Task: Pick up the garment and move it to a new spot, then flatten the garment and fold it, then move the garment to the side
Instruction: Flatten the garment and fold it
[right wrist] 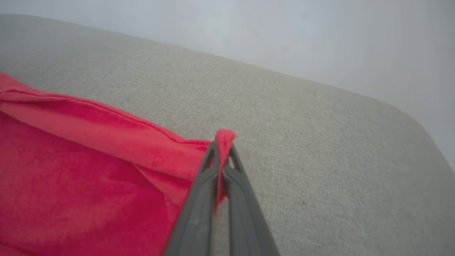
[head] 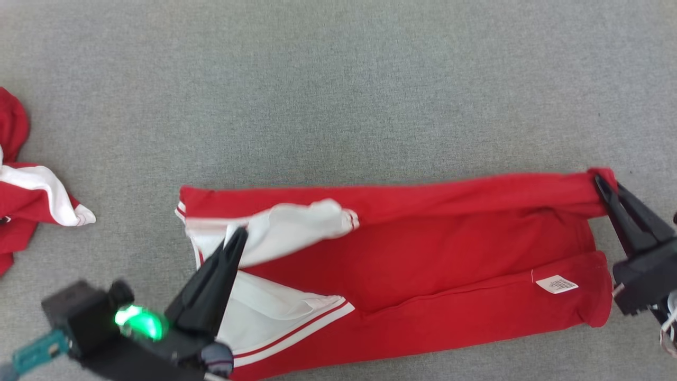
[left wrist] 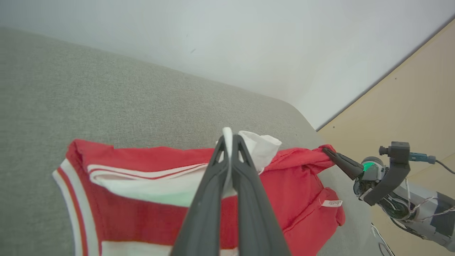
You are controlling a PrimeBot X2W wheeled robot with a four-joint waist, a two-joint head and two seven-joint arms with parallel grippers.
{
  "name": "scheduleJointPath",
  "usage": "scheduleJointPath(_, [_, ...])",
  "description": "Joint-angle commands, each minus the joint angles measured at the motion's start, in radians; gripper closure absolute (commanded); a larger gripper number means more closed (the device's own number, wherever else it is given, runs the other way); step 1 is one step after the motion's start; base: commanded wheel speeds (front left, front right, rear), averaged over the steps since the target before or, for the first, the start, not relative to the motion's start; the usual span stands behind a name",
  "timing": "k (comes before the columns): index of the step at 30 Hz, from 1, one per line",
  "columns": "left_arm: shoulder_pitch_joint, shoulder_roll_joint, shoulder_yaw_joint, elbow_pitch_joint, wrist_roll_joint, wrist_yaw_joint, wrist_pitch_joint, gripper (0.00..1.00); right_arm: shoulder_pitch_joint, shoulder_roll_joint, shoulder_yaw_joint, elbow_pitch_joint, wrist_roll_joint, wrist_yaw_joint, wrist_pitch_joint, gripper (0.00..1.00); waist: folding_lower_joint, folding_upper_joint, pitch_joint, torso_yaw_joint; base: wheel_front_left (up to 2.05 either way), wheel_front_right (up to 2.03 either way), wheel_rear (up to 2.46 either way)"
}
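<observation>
Covering the work area, a grey woven surface (head: 338, 79) ends at a rounded corner, with a pale wall (left wrist: 249, 42) behind it and beige floor (left wrist: 408, 106) beside it. The red garment (head: 423, 248) lies stretched across the near half, bare surface beyond it. The left gripper (head: 240, 233) pinches its white fold and the right gripper (head: 600, 182) its red corner near the edge; a second garment (head: 26, 211) lies crumpled well apart at left.
</observation>
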Motion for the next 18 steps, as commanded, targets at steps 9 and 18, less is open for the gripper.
scheduleJointPath(9, [0.190, -0.012, 0.009, -0.029, -0.070, 0.018, -0.049, 1.00, 0.170, 0.072, -0.132, -0.048, -0.045, -0.001, -0.002, 1.00, 0.0002, 0.0001, -0.044, 0.001, 0.00, 0.00, 0.00])
scheduleJointPath(18, [0.259, -0.026, -0.017, 0.036, -0.110, 0.013, -0.046, 1.00, 0.277, 0.135, -0.197, -0.069, -0.039, -0.001, 0.037, 0.91, 0.0002, 0.0001, -0.058, 0.010, 0.00, 0.00, 0.00])
